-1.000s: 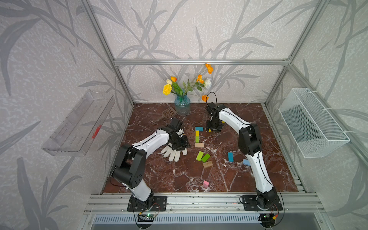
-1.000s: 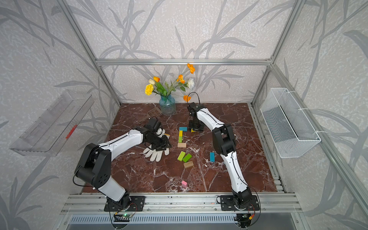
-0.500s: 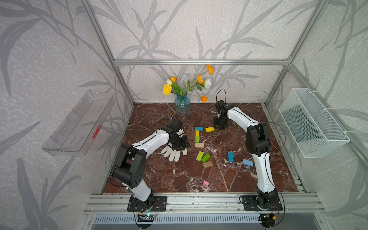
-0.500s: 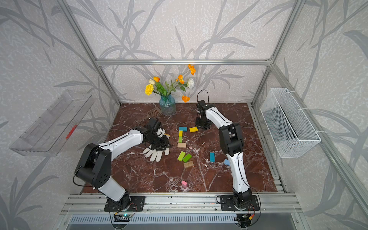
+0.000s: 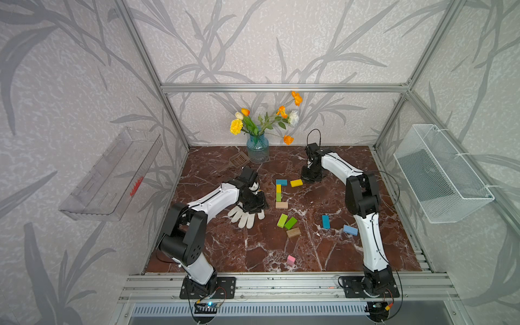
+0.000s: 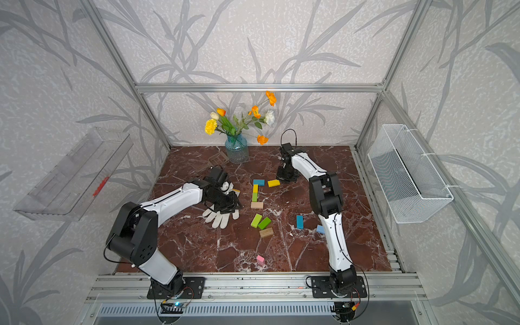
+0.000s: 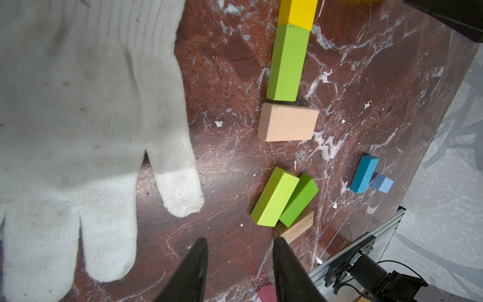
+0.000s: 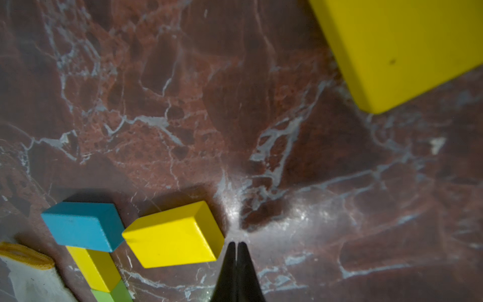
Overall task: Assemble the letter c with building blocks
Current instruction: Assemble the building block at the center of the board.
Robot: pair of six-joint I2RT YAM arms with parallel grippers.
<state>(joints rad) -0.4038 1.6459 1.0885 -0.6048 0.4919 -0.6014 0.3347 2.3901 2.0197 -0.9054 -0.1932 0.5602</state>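
A blue block (image 5: 281, 182) heads a column of a yellow block (image 5: 278, 188), a green block (image 5: 278, 197) and a wood block (image 5: 281, 205). A tilted yellow block (image 5: 296, 183) (image 8: 173, 235) lies beside the blue one (image 8: 83, 226). My right gripper (image 5: 311, 177) (image 8: 236, 244) is shut and empty, its tips on the marble just past that yellow block's end. The left gripper (image 5: 254, 201) (image 7: 239, 243) hovers open over bare marble beside the white glove (image 7: 78, 104), holding nothing. Loose green blocks (image 5: 286, 221), a wood one (image 5: 293, 232), blue ones (image 5: 325, 221) and a pink one (image 5: 291, 260) lie nearer the front.
A blue glass vase of flowers (image 5: 257, 152) and a brown slotted spatula (image 5: 239, 160) stand at the back. A wire basket (image 5: 441, 174) hangs on one side wall and a clear tray (image 5: 112, 174) on the other. Another yellow block (image 8: 400, 47) fills a corner of the right wrist view.
The right gripper let go of the tilted yellow block beside the blue one, drew back to the right and shut its jaws. The left arm has not moved.
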